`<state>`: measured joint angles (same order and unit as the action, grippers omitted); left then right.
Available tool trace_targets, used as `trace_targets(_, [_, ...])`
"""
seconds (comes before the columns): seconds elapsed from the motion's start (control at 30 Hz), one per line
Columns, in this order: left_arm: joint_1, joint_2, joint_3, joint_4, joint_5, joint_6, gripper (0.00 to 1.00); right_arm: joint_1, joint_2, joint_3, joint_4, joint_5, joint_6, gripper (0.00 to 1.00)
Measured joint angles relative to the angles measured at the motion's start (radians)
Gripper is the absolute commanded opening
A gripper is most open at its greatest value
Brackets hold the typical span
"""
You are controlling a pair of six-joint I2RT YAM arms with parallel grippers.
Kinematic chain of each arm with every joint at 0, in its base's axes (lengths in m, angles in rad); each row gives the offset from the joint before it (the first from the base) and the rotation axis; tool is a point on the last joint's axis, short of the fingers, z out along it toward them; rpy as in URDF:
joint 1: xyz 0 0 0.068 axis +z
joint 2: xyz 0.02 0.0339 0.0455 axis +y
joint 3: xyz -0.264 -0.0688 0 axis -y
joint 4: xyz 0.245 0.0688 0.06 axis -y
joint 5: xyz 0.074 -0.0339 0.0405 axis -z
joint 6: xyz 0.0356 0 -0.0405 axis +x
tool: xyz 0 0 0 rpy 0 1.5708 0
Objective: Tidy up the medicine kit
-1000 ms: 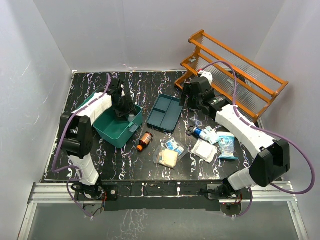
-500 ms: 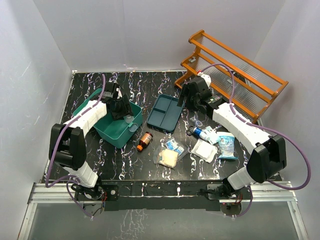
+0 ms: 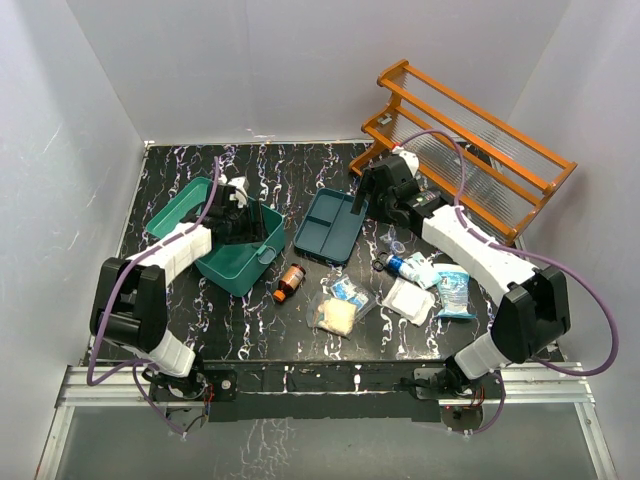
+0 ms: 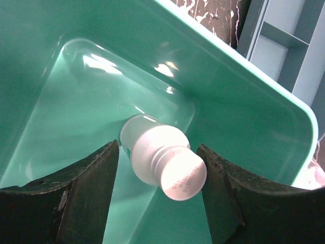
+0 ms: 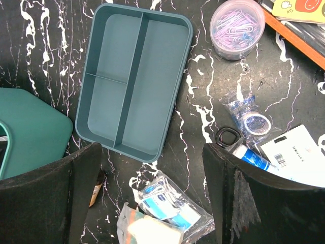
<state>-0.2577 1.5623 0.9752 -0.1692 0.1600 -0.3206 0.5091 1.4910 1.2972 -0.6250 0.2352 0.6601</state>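
Fingers (image 4: 86, 198) of the left tool (image 4: 157, 147) stand apart inside the medicine kit (image 3: 232, 268), one on each side of a small white bottle (image 4: 162, 162). The bottle stands upright on the kit's floor, cap toward the wrist camera, close to a corner. The fingers sit just beside the bottle, but it is not clear whether they press on it or only flank it. The kit rests on the left half of the black marbled desk (image 3: 180, 160), with its lid (image 3: 178, 207) swung open toward the far left.

The right tool (image 5: 152, 148) hangs above the middle of the desk with its fingers spread wide and nothing between them. Below it lies a dark teal divided tray (image 5: 132, 76), all compartments bare, just right of the kit. Past the tray's far right corner stands a round clear tub of paper clips (image 5: 237, 23). Nearer in, a small clear bag with a tape roll (image 5: 249, 119) lies beside a blue tube (image 5: 251, 155) and a white packet with a barcode (image 5: 292, 152). A clear bag of small sachets (image 5: 162, 201) lies near the tray's near edge.

From above, a brown bottle (image 3: 290, 280) lies on its side between the kit and the sachets. A white pad (image 3: 408, 298) and a blue-and-white pouch (image 3: 452, 290) lie to the right. An orange tiered rack (image 3: 470, 150) stands at the far right corner.
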Motion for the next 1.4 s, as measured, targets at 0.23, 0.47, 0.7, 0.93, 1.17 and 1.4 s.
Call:
trace_targets(0.23, [-0.006, -0.003, -0.060, 0.146, -0.023, 0.075, 0.42, 0.000, 0.058, 0.010, 0.000, -0.004, 0.000, 0.77])
trace_targets(0.47, [-0.009, -0.003, -0.050, 0.143, -0.072, 0.045, 0.35, 0.000, 0.082, 0.045, -0.002, -0.005, -0.002, 0.77])
trace_targets(0.7, [0.003, -0.003, 0.034, 0.037, -0.048, -0.167, 0.35, 0.000, 0.100, 0.095, -0.004, -0.004, -0.010, 0.76])
trace_targets(0.93, [0.054, 0.026, 0.096, -0.072, 0.014, -0.425, 0.36, 0.000, 0.134, 0.113, -0.015, -0.011, -0.031, 0.76])
trace_targets(1.17, [0.069, 0.092, 0.104, -0.126, 0.032, -0.614, 0.37, 0.000, 0.135, 0.113, -0.031, -0.024, -0.050, 0.76])
trace_targets(1.4, [0.068, 0.143, 0.133, -0.155, 0.033, -0.713, 0.49, 0.001, 0.135, 0.113, -0.031, -0.025, -0.063, 0.76])
